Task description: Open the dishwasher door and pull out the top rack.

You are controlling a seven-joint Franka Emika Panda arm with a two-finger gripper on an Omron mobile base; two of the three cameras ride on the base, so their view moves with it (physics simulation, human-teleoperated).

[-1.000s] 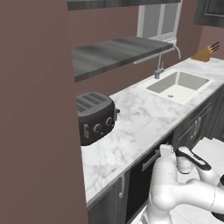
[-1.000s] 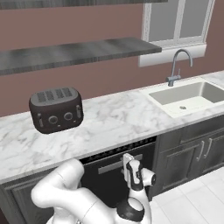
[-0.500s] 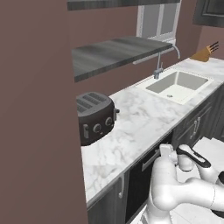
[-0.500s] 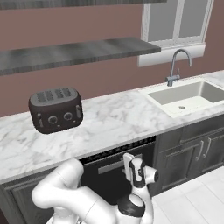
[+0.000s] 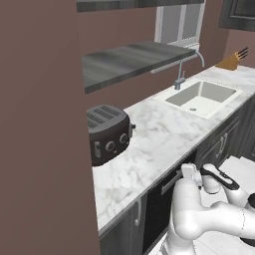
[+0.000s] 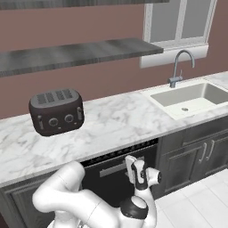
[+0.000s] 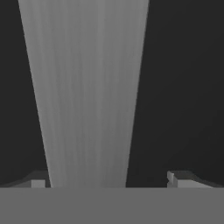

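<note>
The dishwasher door point(image 6: 111, 183) is a flat black panel under the marble counter, and it is shut. Its long silver bar handle point(image 6: 114, 168) runs along the top edge. My gripper point(image 6: 133, 164) is right at the handle's right end, with its jaws open. In the hand view the handle point(image 7: 87, 96) fills the middle as a broad grey bar. It runs up between my two fingertips point(image 7: 178, 180), in front of the black door point(image 7: 183, 87). In the left base view the gripper point(image 5: 188, 172) sits beside the handle point(image 5: 172, 181). The top rack is hidden behind the door.
A black toaster point(image 6: 56, 111) stands on the marble counter point(image 6: 116, 124) above the dishwasher. A sink point(image 6: 191, 99) with a tap point(image 6: 178, 67) lies to the right. Dark grey cabinet doors point(image 6: 196, 156) flank the dishwasher. A knife block point(image 5: 230, 61) stands at the far end.
</note>
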